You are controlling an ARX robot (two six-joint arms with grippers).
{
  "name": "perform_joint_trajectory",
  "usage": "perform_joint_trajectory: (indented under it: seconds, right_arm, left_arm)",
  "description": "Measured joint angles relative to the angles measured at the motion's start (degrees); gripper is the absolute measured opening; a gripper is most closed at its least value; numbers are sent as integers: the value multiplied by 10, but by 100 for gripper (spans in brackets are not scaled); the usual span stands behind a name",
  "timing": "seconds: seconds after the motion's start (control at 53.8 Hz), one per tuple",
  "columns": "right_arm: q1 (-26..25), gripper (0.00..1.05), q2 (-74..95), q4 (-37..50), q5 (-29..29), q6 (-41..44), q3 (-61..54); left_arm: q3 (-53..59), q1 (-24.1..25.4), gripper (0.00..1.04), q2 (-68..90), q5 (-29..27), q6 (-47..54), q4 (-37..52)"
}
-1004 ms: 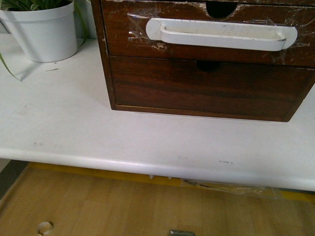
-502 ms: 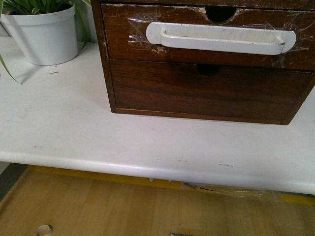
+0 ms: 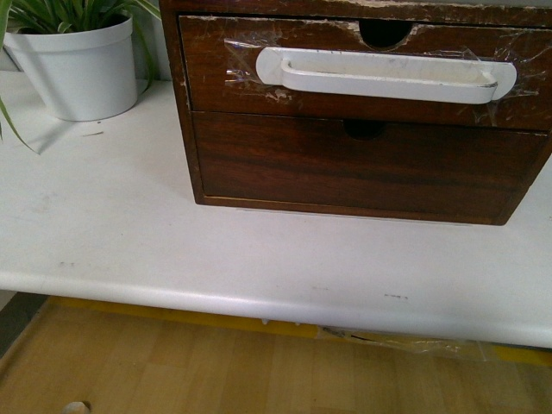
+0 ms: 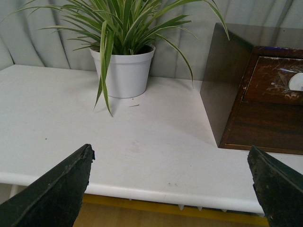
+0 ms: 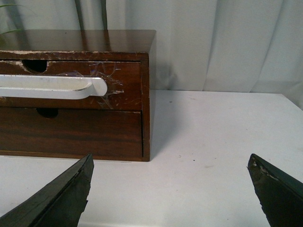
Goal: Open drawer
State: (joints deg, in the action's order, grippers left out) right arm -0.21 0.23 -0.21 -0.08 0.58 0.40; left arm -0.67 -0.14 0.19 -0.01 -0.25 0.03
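Two drawers are stacked in a dark wooden chest (image 3: 175,112) on the white table (image 3: 129,233). The drawer (image 3: 220,60) is the upper one, flush and closed, with a white handle (image 3: 388,78) taped across its front. The left tool (image 4: 169,158) and right tool (image 5: 170,163) are both spread wide, gripping nothing, clear of the chest. A potted plant (image 3: 82,65) stands to its left.

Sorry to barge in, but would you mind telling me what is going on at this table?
The robot is set to open the drawer, the one with the white handle, but nothing is gripped yet. The drawer looks shut in its cabinet on the table. The left claw and right claw are both open, short of the cabinet and touching nothing. A potted plant stands beside it.
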Motion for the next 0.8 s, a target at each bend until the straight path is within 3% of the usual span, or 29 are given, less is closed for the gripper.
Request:
perform_joint_trajectory:
  seconds: [0.52, 0.539, 0.558, 0.651, 0.688, 0.799]
  right_arm:
    - [0, 96, 0, 0, 0, 0, 0]
    - [0, 96, 0, 0, -4, 0, 0]
    - [-6, 96, 2, 3, -21, -5, 0]
    - [-57, 96, 33, 33, -184, -33, 0]
    - [-67, 96, 47, 40, -229, -37, 1]
    - [-70, 96, 104, 22, -271, -23, 30]
  left_arm:
    - [0, -1, 99, 1, -7, 0, 0]
    - [0, -6, 99, 3, -21, 0, 3]
    - [0, -19, 99, 11, -70, -3, 12]
    - [-4, -104, 99, 61, -307, -19, 34]
    - [-7, -126, 99, 75, -367, -24, 29]
    - [-35, -134, 99, 108, -396, -25, 22]
